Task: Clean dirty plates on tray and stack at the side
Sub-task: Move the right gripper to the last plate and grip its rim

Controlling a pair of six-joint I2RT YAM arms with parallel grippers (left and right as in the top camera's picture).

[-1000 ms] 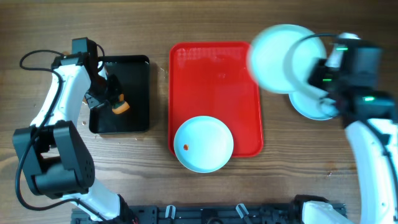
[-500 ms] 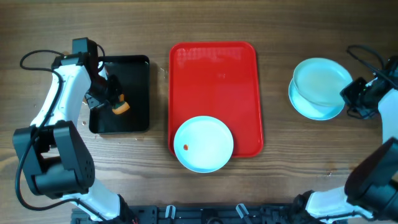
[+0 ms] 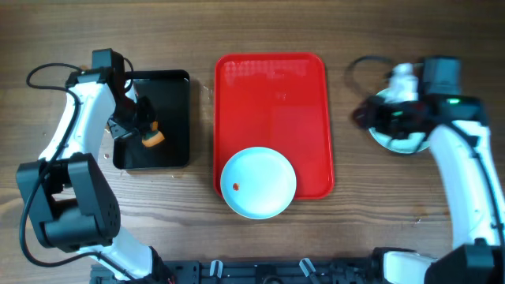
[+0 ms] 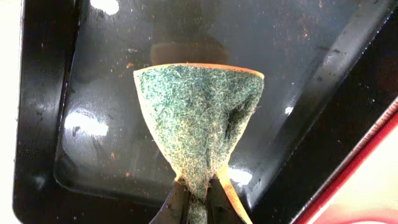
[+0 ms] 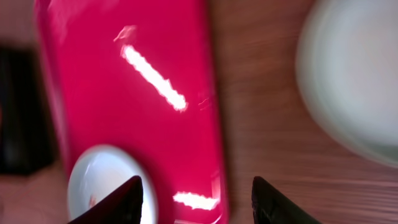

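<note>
The overhead camera looked straight down from well above, taking in the whole wooden table [image 3: 355,229], with the black tray [image 3: 170,146] at left, the red tray [image 3: 272,102] in the middle and the stacked plates [image 3: 404,140] at right. The left wrist camera sat very close, facing down past the left gripper [image 4: 199,208] at the bottom edge onto the green-faced sponge [image 4: 199,118] filling the middle. It shared the black tray's floor and, at lower right, a strip of the red tray's rim with the overhead view. The right wrist camera, blurred and farther off, looked down past the right gripper [image 5: 202,202] and shared the red tray at left, the stained plate [image 5: 102,180] at lower left and the stack at upper right.
</note>
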